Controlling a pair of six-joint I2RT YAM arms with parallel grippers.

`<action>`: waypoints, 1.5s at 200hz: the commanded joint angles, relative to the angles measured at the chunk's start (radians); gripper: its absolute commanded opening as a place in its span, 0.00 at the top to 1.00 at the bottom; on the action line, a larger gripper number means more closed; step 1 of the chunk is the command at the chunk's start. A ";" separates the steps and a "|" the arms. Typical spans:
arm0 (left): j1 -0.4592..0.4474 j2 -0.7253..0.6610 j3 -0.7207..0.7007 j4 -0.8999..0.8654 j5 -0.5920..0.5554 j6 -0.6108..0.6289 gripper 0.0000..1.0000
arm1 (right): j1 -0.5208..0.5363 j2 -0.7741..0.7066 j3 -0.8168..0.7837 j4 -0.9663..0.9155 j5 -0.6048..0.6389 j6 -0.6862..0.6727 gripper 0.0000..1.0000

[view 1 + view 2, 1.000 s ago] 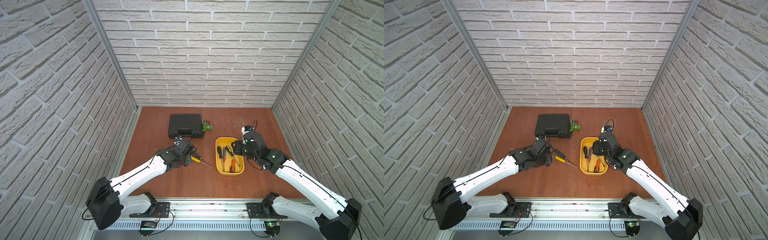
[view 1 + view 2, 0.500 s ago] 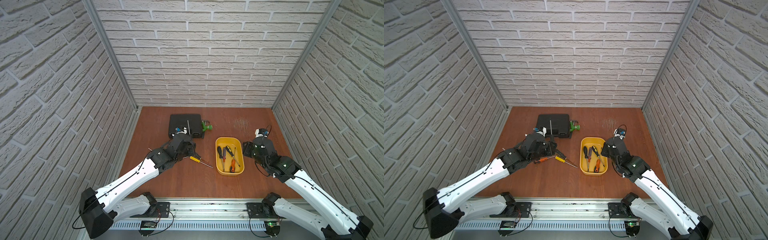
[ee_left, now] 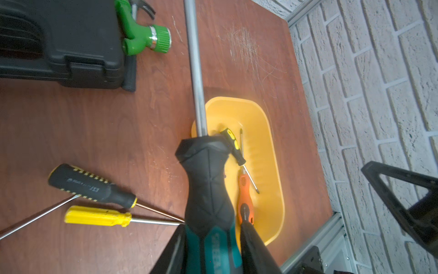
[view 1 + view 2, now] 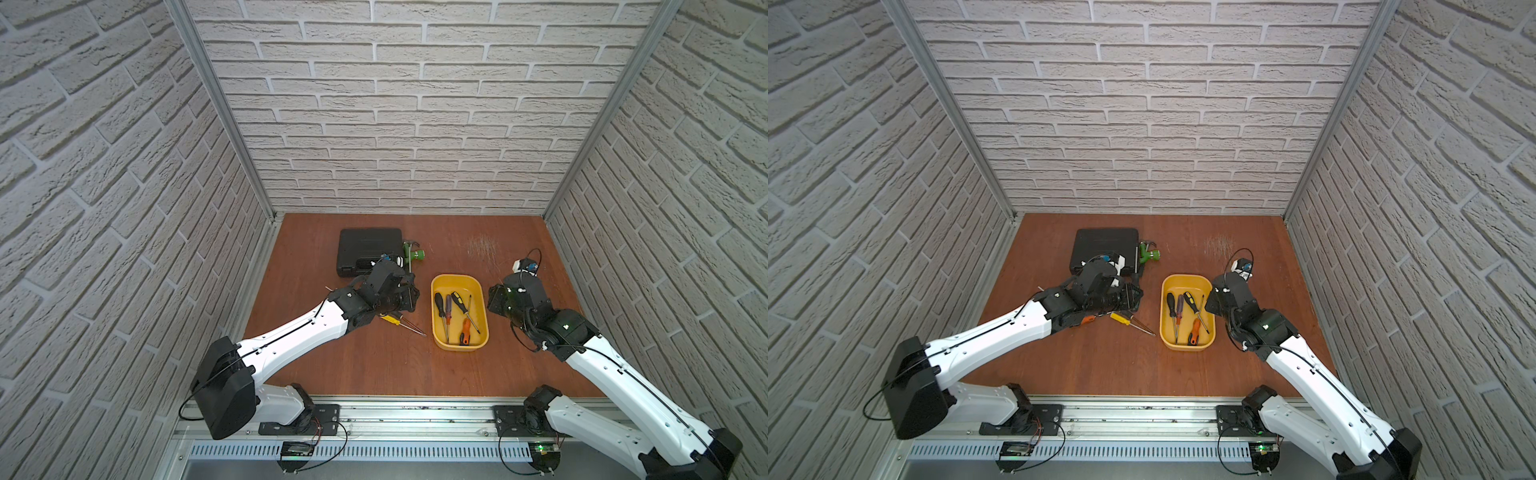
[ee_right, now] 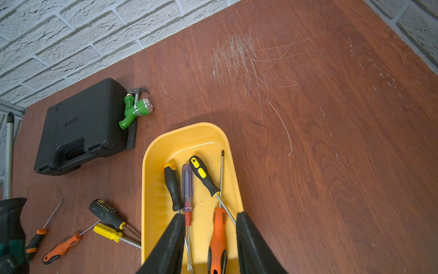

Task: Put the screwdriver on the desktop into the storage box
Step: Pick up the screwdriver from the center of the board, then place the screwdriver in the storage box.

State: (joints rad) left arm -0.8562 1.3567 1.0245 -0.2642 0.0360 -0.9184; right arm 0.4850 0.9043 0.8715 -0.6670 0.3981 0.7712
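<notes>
My left gripper is shut on the handle of a big black-and-teal screwdriver, held off the desktop. Its long steel shaft points toward the back wall. This gripper hangs just left of the yellow storage box, where several screwdrivers lie. My right gripper is open and holds nothing, above the box's near right end; in a top view it sits at the box's right side. A yellow screwdriver and a black one lie on the desktop.
A black tool case sits at the back left, with a green hose nozzle and a hammer against its right side. Two orange-handled screwdrivers lie on the desktop under my left arm. Brick walls close in three sides.
My left gripper has risen with the big screwdriver and swung right toward the storage box. My right gripper has drawn back from over the box to its right side.
</notes>
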 commanded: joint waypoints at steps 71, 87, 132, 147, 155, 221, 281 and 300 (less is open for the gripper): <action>-0.088 0.220 0.075 0.203 0.079 -0.088 1.00 | -0.037 0.053 0.030 -0.021 -0.053 0.009 0.61; -0.096 0.250 0.089 0.222 0.088 -0.109 1.00 | -0.043 0.042 0.023 -0.023 -0.053 0.011 0.61; -0.136 0.316 0.140 0.223 0.095 -0.113 1.00 | -0.054 0.030 0.014 -0.029 -0.053 0.011 0.61; -0.145 0.331 0.142 0.221 0.096 -0.121 1.00 | -0.057 0.026 0.009 -0.028 -0.054 0.012 0.61; -0.148 0.336 0.142 0.224 0.096 -0.125 1.00 | -0.058 0.025 0.005 -0.028 -0.055 0.012 0.61; -0.167 0.358 0.131 0.240 0.100 -0.148 1.00 | -0.066 0.021 -0.007 -0.027 -0.063 0.017 0.61; -0.167 0.374 0.117 0.238 0.100 -0.157 1.00 | -0.072 0.012 -0.015 -0.026 -0.068 0.021 0.61; -0.167 0.378 0.113 0.240 0.099 -0.161 1.00 | -0.074 0.009 -0.017 -0.026 -0.068 0.020 0.61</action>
State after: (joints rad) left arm -1.0172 1.7245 1.1435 -0.0807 0.1333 -1.0763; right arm 0.4206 0.9310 0.8703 -0.6949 0.3336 0.7792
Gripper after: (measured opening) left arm 0.374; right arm 0.389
